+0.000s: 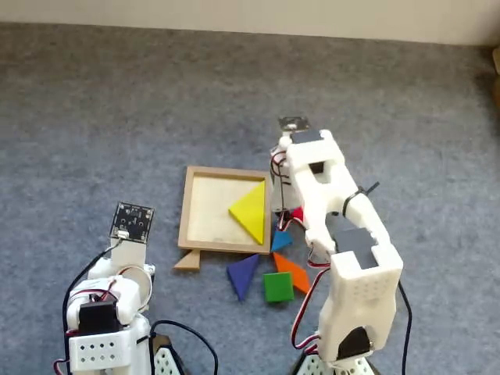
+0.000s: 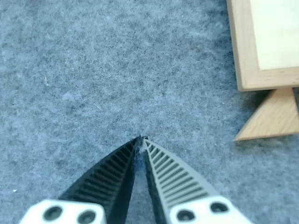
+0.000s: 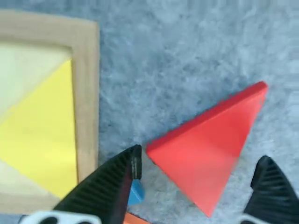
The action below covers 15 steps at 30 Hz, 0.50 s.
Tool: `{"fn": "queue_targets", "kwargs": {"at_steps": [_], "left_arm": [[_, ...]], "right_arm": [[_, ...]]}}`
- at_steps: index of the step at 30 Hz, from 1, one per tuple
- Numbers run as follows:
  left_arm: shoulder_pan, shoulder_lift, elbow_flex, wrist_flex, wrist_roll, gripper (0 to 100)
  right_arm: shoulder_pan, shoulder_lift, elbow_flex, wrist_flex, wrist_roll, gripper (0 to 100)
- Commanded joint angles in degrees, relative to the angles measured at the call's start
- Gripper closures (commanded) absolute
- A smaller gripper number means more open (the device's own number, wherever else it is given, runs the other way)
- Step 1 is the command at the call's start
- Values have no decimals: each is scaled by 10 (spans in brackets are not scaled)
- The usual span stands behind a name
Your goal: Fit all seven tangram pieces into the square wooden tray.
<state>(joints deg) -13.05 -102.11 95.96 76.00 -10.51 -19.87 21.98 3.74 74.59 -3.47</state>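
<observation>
Red triangle (image 3: pixel 210 149) lies on grey carpet (image 1: pixel 117 117) just beside the wooden tray (image 1: pixel 185 207), on its right side. Right arm is stretched forward along that side with the right gripper (image 3: pixel 201 161) pointing down, fingers spread wide either side of the triangle, not clamped. Yellow triangle (image 1: pixel 251 209) sits inside the tray. Left arm is folded near its base; left gripper (image 2: pixel 141 140) is low over the carpet, fingertips together, holding nothing. Tan triangle (image 1: pixel 187 260), blue triangle (image 1: pixel 243 272), green square (image 1: pixel 278 287) and orange piece (image 1: pixel 293 269) lie outside the tray's front edge.
</observation>
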Motion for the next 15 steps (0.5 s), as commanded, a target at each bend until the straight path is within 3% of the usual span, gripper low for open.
{"fn": "queue_targets", "kwargs": {"at_steps": [1,15], "left_arm": [[-4,-17,12,4,5,992],[-4,-17,12,4,5,992]], "right_arm": [[-7,-36,-5,-11,-5,642],[-3,-36,36,-63,-5,642]]}}
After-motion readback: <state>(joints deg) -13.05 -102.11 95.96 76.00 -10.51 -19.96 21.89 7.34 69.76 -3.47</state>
